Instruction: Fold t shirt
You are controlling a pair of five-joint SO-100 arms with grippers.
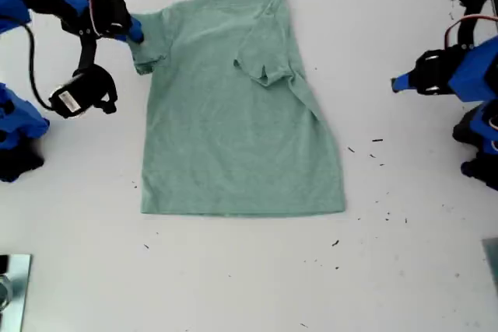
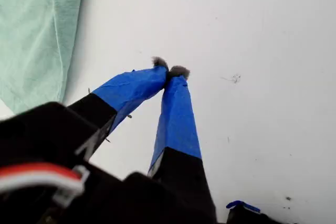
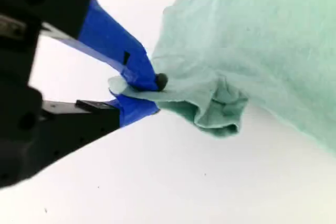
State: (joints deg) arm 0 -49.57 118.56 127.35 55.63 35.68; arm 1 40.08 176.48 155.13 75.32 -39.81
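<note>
my second end effector [image 3: 142,95] pinching t shirt [image 1: 233,106] sleeve, first end effector [image 2: 170,70] closed, empty

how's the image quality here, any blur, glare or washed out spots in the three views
Exterior view: even, bright light, the table nearly blown out white, the t shirt fairly sharp with only faint shadows. First wrist view: my first gripper is clear, the dark housing close to the lens soft. Second wrist view: my second gripper and the pinched cloth are slightly blurred, the background washed out.

The exterior view looks straight down on the worktop [image 1: 233,285] from well above; each wrist view rides close behind its pincer — all share the t shirt [image 1: 233,130].
</note>
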